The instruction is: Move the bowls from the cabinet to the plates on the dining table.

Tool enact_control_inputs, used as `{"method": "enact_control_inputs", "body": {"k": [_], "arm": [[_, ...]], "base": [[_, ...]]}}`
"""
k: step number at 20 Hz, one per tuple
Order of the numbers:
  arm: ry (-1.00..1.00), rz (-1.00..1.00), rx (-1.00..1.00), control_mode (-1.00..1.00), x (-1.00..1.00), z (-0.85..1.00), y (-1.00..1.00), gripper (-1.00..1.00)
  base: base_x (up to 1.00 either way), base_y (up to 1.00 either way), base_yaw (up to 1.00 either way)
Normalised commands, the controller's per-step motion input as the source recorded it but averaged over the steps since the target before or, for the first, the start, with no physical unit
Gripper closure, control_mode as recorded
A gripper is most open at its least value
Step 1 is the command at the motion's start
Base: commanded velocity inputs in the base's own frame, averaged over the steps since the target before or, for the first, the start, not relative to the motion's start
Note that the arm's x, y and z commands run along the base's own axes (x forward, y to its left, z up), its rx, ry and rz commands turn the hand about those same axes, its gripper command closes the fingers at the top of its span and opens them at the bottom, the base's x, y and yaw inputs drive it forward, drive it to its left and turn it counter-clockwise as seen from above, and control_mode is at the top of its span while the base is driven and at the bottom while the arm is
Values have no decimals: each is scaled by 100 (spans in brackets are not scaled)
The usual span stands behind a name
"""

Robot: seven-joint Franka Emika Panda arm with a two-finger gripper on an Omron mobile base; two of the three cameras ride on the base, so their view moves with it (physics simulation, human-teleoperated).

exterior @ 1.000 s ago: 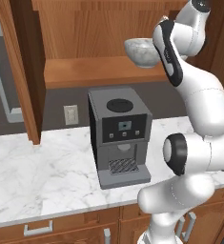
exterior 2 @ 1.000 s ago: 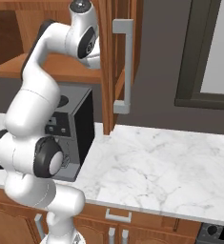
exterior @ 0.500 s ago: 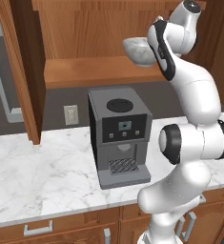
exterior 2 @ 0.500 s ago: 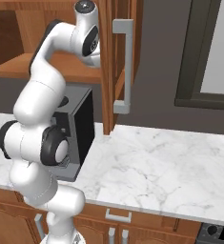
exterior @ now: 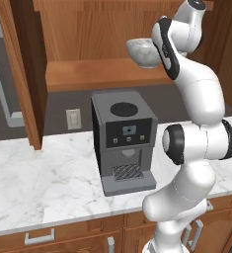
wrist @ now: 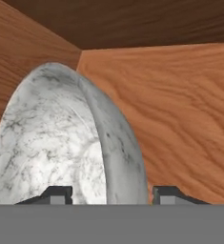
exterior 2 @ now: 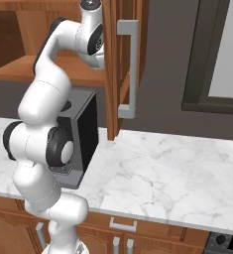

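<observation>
The grey-white marbled bowl (exterior: 143,52) stands on the wooden shelf (exterior: 97,74) inside the open cabinet, at its right end. In the hand view this bowl (wrist: 61,143) looms close, seen on edge. My gripper (wrist: 113,193) straddles its rim, one fingertip (wrist: 58,193) inside the bowl and the other outside it. Small gaps show between the fingertips and the bowl's wall, so the gripper is open. In the left base view my hand reaches the bowl from its right. The plates and the dining table are out of view.
A grey coffee machine (exterior: 125,138) stands on the marble counter (exterior: 38,188) under the shelf. The cabinet's right door (exterior 2: 123,64) with its bar handle (exterior 2: 133,69) hangs open just beside my arm; the left door (exterior: 21,74) is open too. Drawers run below the counter.
My upper arm has swung slightly left, in towards the bowl. The bowl has shifted slightly left on the shelf.
</observation>
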Motion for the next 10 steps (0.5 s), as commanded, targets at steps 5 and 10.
{"method": "enact_control_inputs", "body": {"k": [5,10], "arm": [[-12,-1,-1,-100,-20,-21,-1,100],[-13,-2,-2,-100,-28,-18,0,100]], "base": [[0,0,0],[0,0,0]]}}
